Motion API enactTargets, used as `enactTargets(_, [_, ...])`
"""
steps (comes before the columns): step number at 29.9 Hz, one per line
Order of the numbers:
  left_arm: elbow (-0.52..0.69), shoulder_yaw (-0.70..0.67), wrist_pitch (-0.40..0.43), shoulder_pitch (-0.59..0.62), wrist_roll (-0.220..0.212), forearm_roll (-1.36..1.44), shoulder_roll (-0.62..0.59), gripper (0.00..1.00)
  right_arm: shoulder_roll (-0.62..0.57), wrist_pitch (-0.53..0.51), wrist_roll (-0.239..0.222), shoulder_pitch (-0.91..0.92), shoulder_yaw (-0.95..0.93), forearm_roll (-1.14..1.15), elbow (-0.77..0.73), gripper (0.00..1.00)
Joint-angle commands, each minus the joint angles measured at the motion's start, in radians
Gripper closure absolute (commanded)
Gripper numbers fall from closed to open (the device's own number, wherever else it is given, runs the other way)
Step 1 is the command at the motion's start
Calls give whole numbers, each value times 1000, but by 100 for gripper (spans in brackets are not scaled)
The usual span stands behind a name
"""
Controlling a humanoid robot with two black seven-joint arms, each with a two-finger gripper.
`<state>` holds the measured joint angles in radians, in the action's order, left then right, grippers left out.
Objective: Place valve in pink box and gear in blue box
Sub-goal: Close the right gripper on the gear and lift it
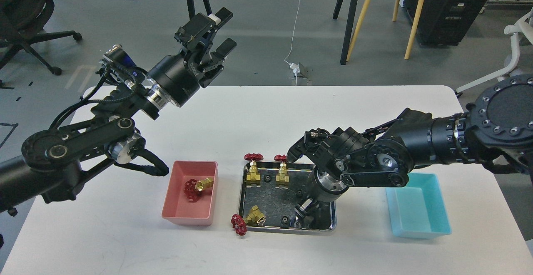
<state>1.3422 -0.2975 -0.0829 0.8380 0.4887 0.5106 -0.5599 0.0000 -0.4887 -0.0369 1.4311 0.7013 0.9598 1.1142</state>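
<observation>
The pink box [180,216] holds one valve [196,187] lying on its side. Two valves [252,170] [282,171] stand upright at the back left of a shiny steel tray [272,203]. A third valve [249,218] lies across the tray's front left corner. Tiny black gears [284,219] [299,192] [267,178] lie in the tray. My right gripper [302,214] points down into the tray's front right part, fingers apart, just right of the front gear. The blue box [418,208] on the right is empty. My left gripper [217,31] is open and empty, raised high over the table's far left.
The white table [258,112] runs on in front of the boxes, out of view. My right forearm [374,162] hangs over the tray's right side and the blue box's far edge. Beyond the table are a chair [25,21], stand legs [354,17] and floor cables.
</observation>
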Motion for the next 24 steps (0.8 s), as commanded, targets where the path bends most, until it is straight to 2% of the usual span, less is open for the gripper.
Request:
enactTargets(1, [-1, 0, 0, -3, 0, 0, 0, 15, 0, 0, 0, -6, 0, -3, -2, 50])
enactTargets(24, [-6, 0, 0, -20, 0, 0, 2, 14, 0, 0, 2, -52, -5, -3, -48, 52])
